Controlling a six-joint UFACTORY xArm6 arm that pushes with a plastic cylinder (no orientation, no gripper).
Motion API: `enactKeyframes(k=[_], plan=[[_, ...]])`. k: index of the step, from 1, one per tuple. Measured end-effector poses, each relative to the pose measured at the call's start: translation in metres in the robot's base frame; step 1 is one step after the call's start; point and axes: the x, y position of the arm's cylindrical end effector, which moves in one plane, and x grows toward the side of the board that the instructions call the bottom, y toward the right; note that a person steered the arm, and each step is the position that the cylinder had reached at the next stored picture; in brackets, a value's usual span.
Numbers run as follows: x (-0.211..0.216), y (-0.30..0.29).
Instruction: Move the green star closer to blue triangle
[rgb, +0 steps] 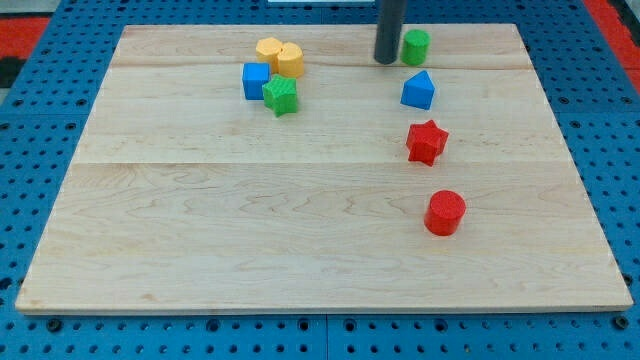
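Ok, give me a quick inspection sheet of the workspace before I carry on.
Surface: wooden board, flat, on a blue pegboard.
Job's things: green star at the view's upper left, touching the blue cube; blue triangle across the board at the view's upper right.
Clutter: two yellow blocks above the star; green cylinder; red star; red cylinder.
Claw: none fitted; my tip sits just left of the green cylinder, above the blue triangle, far from the green star.
Cables: nothing seen.
Surroundings: red matting at the top corners.
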Motion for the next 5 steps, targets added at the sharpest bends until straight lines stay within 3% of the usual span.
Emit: enactKeyframes(k=[3,4,5], plan=[[0.127,-0.051],[0.149,-0.087],[0.143,-0.097]])
